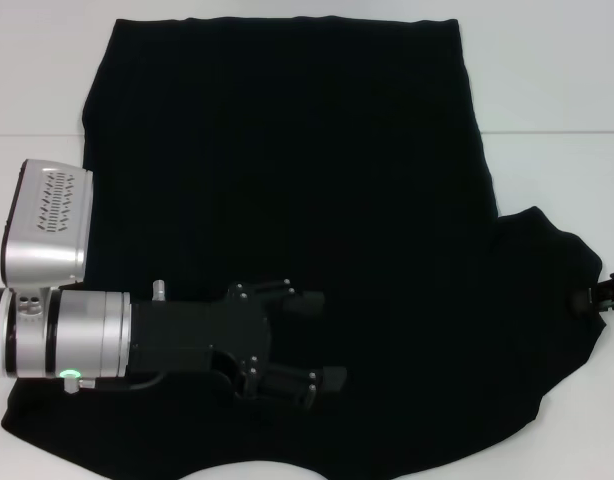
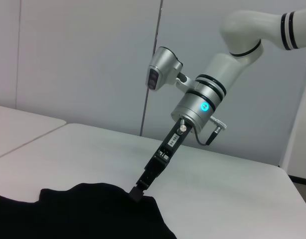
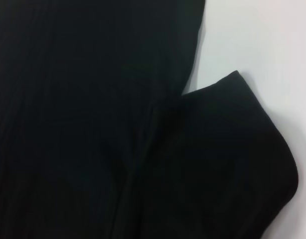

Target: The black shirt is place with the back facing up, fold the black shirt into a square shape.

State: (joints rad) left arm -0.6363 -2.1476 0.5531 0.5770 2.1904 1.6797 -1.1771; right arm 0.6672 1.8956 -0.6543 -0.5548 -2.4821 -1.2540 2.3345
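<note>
The black shirt (image 1: 287, 170) lies spread flat over the white table and fills most of the head view. Its right sleeve (image 1: 547, 270) sticks out to the right. My left gripper (image 1: 327, 340) hovers over the shirt's near left part, open, with nothing between its fingers. My right gripper (image 1: 609, 297) is at the tip of that right sleeve, at the frame's right edge. In the left wrist view, the right gripper (image 2: 137, 193) is closing at the shirt's (image 2: 83, 214) edge. The right wrist view shows the shirt's body (image 3: 68, 124) and sleeve (image 3: 232, 164), with the white table at the right.
The white table (image 1: 557, 80) shows around the shirt at the back, right and near corners. A table seam (image 1: 547, 133) runs across the far side. Grey wall panels (image 2: 93, 59) stand behind the table in the left wrist view.
</note>
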